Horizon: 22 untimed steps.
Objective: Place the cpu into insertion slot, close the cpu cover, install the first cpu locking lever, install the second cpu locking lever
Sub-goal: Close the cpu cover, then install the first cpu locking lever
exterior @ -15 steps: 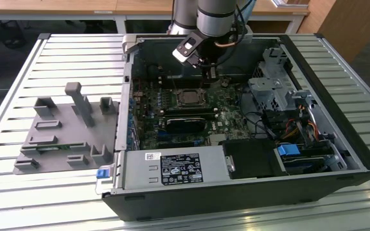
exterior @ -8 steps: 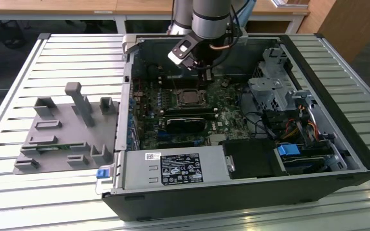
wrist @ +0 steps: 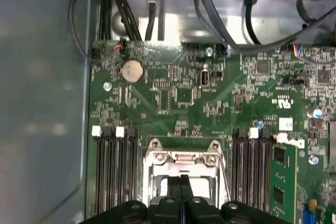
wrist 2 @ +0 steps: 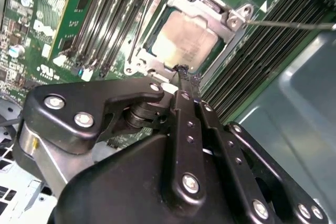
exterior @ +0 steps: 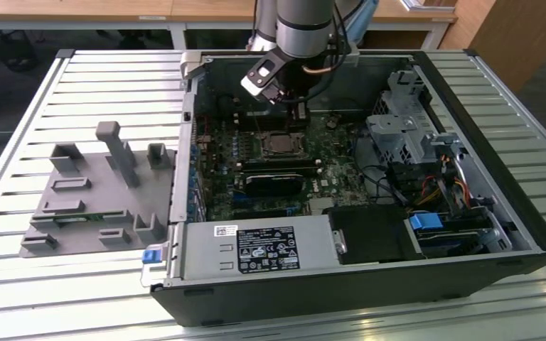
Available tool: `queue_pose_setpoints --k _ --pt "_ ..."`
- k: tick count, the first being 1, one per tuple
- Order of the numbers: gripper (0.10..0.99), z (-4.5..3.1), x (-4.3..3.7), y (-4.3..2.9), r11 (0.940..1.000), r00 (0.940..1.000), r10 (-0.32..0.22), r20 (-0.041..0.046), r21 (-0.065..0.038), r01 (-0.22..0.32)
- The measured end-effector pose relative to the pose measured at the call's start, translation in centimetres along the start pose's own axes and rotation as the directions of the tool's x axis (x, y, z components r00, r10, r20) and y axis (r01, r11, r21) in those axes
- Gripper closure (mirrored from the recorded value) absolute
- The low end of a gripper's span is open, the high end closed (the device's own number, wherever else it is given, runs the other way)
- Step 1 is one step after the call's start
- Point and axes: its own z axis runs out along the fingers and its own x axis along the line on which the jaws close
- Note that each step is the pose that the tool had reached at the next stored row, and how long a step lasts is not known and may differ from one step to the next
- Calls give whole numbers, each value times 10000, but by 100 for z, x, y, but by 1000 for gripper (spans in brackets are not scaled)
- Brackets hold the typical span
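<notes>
On the slatted table [exterior: 93,78], inside the open case [exterior: 349,291], the gripper [wrist 2: 184,73] hangs pressed together.

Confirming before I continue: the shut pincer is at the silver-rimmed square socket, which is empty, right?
No: the silver-rimmed square socket holds the silver-grey square metal chip, as the second wrist view shows. The pincer is indeed shut at it.

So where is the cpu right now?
In the second wrist view the cpu lies flat inside the cpu cover's window, between the memory slots, just beyond the gripper.
</notes>
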Motion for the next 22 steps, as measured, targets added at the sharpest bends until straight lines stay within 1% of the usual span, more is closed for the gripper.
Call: queue_pose_setpoints --k 5,12,22 --pt "980 -2 0 -75 10000 10000 0 0 1 0" --pt "980 -3 0 -134 10000 10000 1 0 1 -1" --pt "980 -5 0 -146 10000 10000 -1 -1 0 1"
